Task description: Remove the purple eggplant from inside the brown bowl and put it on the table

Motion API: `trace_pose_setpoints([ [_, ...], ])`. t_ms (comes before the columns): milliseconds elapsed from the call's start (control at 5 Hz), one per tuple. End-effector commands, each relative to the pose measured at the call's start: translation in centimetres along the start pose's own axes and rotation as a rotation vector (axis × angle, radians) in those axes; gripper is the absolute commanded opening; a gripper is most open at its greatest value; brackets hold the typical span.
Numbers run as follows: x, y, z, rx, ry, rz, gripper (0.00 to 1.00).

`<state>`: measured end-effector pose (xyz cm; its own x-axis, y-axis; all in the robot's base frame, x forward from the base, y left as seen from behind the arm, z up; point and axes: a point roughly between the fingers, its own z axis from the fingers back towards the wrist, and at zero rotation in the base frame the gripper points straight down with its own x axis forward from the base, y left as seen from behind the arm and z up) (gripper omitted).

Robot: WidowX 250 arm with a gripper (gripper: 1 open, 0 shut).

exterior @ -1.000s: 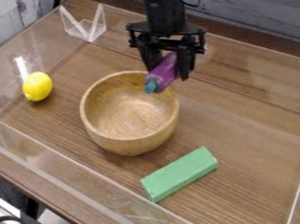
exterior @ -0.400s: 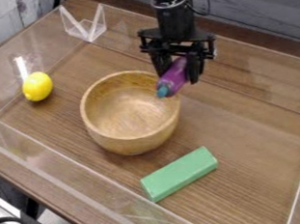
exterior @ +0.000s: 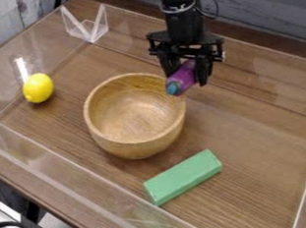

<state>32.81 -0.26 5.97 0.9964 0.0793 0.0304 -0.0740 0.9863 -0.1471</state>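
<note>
The claw (exterior: 186, 77) grips the purple eggplant (exterior: 180, 82), tilted, just right of the brown bowl's (exterior: 136, 115) far rim, above bare worktop (exterior: 247, 109).

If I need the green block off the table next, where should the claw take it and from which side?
Take the green block across its middle, pinching the two long sides, coming straight down from above. It lies flat on the table, long and narrow, angled diagonally, so the claw would need turning to match. Nothing crowds it.

Glossy wood-grain worktop (exterior: 262, 118) is catching light; the brown bowl (exterior: 136, 114) is showing matt, grained wood; clear plastic walls (exterior: 69, 196) are glinting.
</note>
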Motion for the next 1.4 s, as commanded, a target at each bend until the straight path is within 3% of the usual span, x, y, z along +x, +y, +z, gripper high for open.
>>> trace_pose_setpoints([
  [0,1.5,-0.6,1.3,-0.002,-0.065,-0.012,0.00],
  [600,1.7,-0.8,0.9,-0.003,-0.066,-0.003,0.00],
  [800,1.7,-1.0,1.2,-0.007,-0.070,-0.002,1.00],
  [1000,2.0,-0.9,0.7,-0.001,-0.072,0.002,1.00],
  [1200,1.9,-0.9,1.7,-0.005,-0.078,0.010,1.00],
])
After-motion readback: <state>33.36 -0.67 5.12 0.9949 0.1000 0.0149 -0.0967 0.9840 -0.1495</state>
